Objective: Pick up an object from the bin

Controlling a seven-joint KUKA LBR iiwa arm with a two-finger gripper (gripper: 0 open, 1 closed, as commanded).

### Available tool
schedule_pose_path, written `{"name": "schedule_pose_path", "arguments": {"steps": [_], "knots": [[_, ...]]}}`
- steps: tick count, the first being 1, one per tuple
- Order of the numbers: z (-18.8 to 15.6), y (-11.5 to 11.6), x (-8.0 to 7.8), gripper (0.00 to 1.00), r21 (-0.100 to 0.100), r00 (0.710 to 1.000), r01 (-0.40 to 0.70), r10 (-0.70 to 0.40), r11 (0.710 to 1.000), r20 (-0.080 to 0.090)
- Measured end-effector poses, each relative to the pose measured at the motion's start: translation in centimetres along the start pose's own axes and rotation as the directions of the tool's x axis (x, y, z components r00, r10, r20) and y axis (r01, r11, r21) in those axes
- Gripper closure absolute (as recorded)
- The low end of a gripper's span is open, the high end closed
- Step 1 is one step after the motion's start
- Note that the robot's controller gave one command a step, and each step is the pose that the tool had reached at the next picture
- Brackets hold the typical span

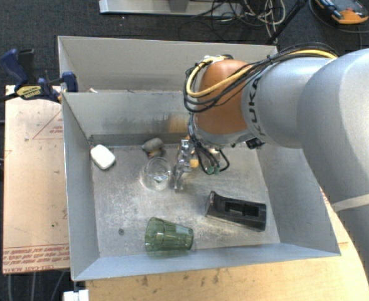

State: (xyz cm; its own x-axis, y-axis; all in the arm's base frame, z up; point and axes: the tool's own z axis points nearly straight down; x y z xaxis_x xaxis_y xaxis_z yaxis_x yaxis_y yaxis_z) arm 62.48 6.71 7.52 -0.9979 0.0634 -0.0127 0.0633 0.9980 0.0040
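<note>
gripper (179, 173) low in mid-bin, just right of a small clear glass (155, 172); spread or pressed together, can't tell. the glass is probably light, stiff, slick and breakable (grip across the rim wall, gently). green tumbler (168, 236) lies at the front.

Open floor in bin (118, 205) left of centre, between white rounded block (102, 156) and green tumbler (168, 236) lying on its side. Tight at centre: clear cup (156, 173) just beside gripper (179, 175), brownish lump (152, 146), possibly a stone, behind. Black tape dispenser (236, 210) blocking right front.
</note>
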Motion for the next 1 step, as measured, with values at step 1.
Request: {"name": "schedule_pose_path", "arguments": {"steps": [1], "knots": [[-0.41,-0.13,0.36,1.0,0.001,0.998,-0.065,0.065,0.998,-0.003]]}}
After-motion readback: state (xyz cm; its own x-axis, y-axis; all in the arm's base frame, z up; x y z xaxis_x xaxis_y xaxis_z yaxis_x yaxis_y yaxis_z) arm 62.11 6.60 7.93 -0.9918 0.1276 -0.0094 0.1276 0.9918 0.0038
